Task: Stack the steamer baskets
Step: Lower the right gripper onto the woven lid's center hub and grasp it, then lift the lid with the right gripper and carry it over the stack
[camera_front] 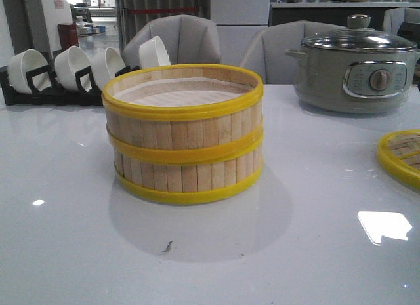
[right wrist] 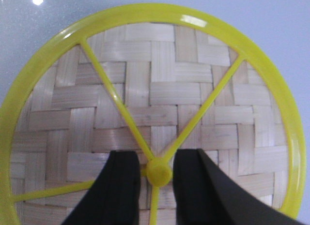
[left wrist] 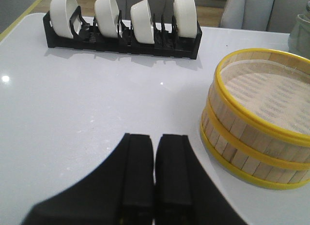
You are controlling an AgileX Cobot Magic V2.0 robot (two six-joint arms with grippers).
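A glossy white bench (camera_front: 79,206) carries the scene, with a grey electric pot (camera_front: 354,72) under a glass lid at the far right and a black rack of white bowls (camera_front: 65,72) along the far left edge. At centre stand the steamer baskets (camera_front: 184,138), two bamboo-slat rings already set one on the other, their yellow rims lined up and the pale liner showing in the open top. The woven lid (camera_front: 401,157) lies flat on the bench well to the right of the stack, only partly in the front view. The right gripper (right wrist: 157,174) hangs directly over the lid, its fingers part open and straddling the small yellow knob (right wrist: 159,172) where the spokes meet, holding nothing; whether the fingers touch the knob cannot be told. The left gripper (left wrist: 154,152) hangs well above the bench, back and to the left of the stack, with its fingers pressed together and empty. The stacking itself looks finished, and the step in hand appears to be picking up the lid. That would call for closing squarely on the knob, lifting the lid level, carrying it across to the stack and lowering it so its rim seats evenly on the top basket.
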